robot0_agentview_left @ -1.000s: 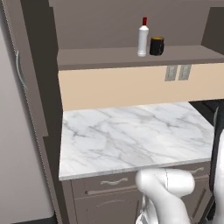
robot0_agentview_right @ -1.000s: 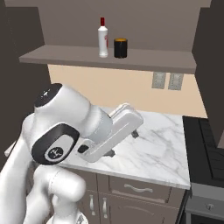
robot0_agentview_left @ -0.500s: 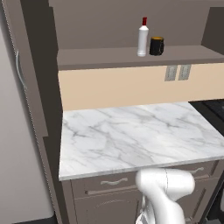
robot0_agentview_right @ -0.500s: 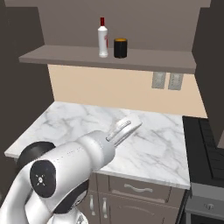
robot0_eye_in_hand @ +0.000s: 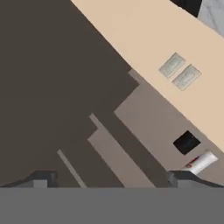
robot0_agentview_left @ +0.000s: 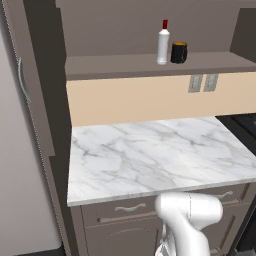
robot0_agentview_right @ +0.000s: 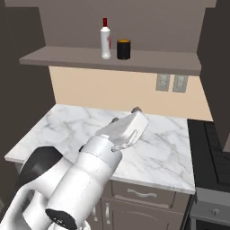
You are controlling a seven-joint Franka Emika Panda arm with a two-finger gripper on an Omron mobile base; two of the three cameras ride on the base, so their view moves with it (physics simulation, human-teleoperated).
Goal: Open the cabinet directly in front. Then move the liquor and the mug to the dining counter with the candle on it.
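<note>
The cabinet (robot0_agentview_left: 115, 65) stands open, its door (robot0_agentview_left: 21, 80) swung out to the left and its shelf bare to view. The liquor (robot0_agentview_left: 163, 42), a white bottle with a red cap, stands on that shelf with the black mug (robot0_agentview_left: 179, 52) right beside it. From the right I see the liquor (robot0_agentview_right: 105, 40) and mug (robot0_agentview_right: 123, 49) above my gripper (robot0_agentview_right: 126, 114), which hovers open and empty over the marble worktop, well below the shelf. The hand view, rolled, shows the mug (robot0_eye_in_hand: 186, 142) and liquor (robot0_eye_in_hand: 202, 162) at lower right, my gripper (robot0_eye_in_hand: 113, 179) spread wide. The dining counter and candle are out of view.
A marble worktop (robot0_agentview_left: 150, 155) with a beige backsplash and two wall outlets (robot0_agentview_left: 202, 82) lies under the shelf. Drawers with silver handles (robot0_agentview_left: 130, 207) sit below it. A dark stove (robot0_agentview_right: 211, 148) adjoins on the right, under the cabinet's other open door (robot0_agentview_right: 218, 67).
The arm has swung round in the right base view; the hand now reaches out over the worktop, pointing up toward the shelf. The bottle and mug stay put.
</note>
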